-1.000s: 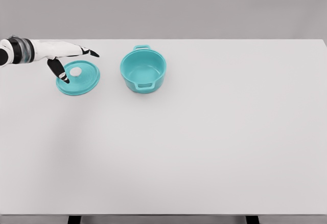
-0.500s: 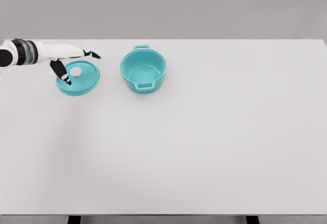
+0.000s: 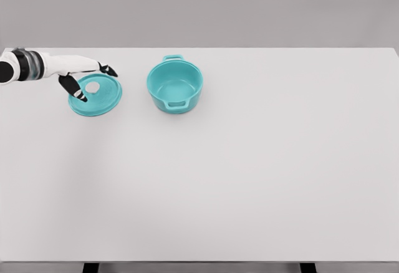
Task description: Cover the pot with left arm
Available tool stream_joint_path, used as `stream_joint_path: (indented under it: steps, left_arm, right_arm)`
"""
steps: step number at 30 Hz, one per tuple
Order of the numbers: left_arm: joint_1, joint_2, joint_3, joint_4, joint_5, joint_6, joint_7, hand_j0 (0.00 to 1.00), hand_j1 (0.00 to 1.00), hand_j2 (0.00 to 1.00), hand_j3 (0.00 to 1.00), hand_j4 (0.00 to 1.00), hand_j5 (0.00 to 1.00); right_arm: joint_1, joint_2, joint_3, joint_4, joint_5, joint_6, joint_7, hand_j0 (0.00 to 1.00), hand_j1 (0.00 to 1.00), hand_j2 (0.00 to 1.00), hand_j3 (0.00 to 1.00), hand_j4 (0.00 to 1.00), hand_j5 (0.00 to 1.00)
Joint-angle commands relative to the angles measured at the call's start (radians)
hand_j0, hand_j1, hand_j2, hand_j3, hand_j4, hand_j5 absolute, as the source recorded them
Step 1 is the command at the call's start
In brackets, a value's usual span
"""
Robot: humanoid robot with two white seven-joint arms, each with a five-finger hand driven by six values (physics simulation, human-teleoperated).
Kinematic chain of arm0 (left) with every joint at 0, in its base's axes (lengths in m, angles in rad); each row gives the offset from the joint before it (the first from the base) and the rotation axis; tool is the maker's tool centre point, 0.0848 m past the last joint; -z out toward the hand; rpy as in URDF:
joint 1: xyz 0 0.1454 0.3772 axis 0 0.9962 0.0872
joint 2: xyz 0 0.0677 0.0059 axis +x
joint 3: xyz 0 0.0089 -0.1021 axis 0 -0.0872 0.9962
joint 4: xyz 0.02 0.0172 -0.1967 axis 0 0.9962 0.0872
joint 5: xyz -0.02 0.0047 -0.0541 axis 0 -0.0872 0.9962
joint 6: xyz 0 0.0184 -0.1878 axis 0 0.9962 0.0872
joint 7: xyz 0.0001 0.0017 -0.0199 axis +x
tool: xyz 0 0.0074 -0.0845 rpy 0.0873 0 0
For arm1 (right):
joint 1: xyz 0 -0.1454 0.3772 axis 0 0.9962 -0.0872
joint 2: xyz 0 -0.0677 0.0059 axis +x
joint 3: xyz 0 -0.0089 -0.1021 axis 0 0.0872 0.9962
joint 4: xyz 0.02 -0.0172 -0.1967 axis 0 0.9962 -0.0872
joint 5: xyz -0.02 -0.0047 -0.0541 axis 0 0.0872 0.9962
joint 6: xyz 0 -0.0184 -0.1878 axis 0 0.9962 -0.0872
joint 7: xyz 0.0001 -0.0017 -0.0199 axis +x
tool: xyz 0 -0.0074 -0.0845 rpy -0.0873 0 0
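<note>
White table (image 3: 249, 179). Teal pot (image 3: 175, 85), uncovered, near far edge, left of middle. Teal lid (image 3: 100, 98) with white knob (image 3: 92, 87) flat beside it, toward far-left corner. Left hand (image 3: 80, 73) over lid, fingers spread either side of knob, grasping nothing.

1 head view only, high up, looking forward and down over the white tabletop (image 3: 249, 179), far enough back to take in its full width.
</note>
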Motion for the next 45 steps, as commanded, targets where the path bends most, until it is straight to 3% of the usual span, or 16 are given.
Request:
stream_joint_path:
  steps: [1,4,11,23,27,32,37,45]
  left_arm:
    - [0.0,-0.001,0.002,0.003,0.005,0.003,0.0,0.88,0.88,0.88,0.88,0.88,0.88]
    - [0.002,-0.004,0.001,0.013,0.005,0.003,0.0,0.85,0.85,0.85,0.85,0.85,0.85]
    - [0.011,-0.004,0.004,0.015,0.009,0.031,0.0,0.64,0.64,0.64,0.64,0.64,0.64]
    - [0.014,0.001,0.007,0.015,0.011,0.032,0.0,0.51,0.51,0.51,0.51,0.51,0.51]
    - [0.012,0.005,0.01,-0.01,0.018,0.025,0.0,0.51,0.51,0.51,0.51,0.51,0.51]
    - [0.009,0.021,0.007,-0.102,0.041,0.022,0.0,0.52,0.52,0.52,0.52,0.52,0.52]
    - [0.002,0.036,0.002,-0.114,0.055,0.022,0.0,0.52,0.52,0.52,0.52,0.52,0.52]
    - [-0.04,0.077,-0.006,-0.237,0.077,0.02,0.0,0.52,0.52,0.52,0.52,0.52,0.52]
  right_arm:
    - [0.0,0.0,0.0,0.0,0.0,0.0,0.0,1.0,1.0,1.0,1.0,1.0,1.0]
    - [0.0,0.0,0.0,0.0,0.0,0.0,0.0,1.0,1.0,1.0,1.0,1.0,1.0]
    - [0.0,0.0,0.0,0.0,0.0,0.0,0.0,1.0,1.0,1.0,1.0,1.0,1.0]
    - [0.0,0.0,0.0,0.0,0.0,0.0,0.0,1.0,1.0,1.0,1.0,1.0,1.0]
    - [0.0,0.0,0.0,0.0,0.0,0.0,0.0,1.0,1.0,1.0,1.0,1.0,1.0]
    - [0.0,0.0,0.0,0.0,0.0,0.0,0.0,1.0,1.0,1.0,1.0,1.0,1.0]
    - [0.0,0.0,0.0,0.0,0.0,0.0,0.0,1.0,1.0,1.0,1.0,1.0,1.0]
    - [0.0,0.0,0.0,0.0,0.0,0.0,0.0,1.0,1.0,1.0,1.0,1.0,1.0]
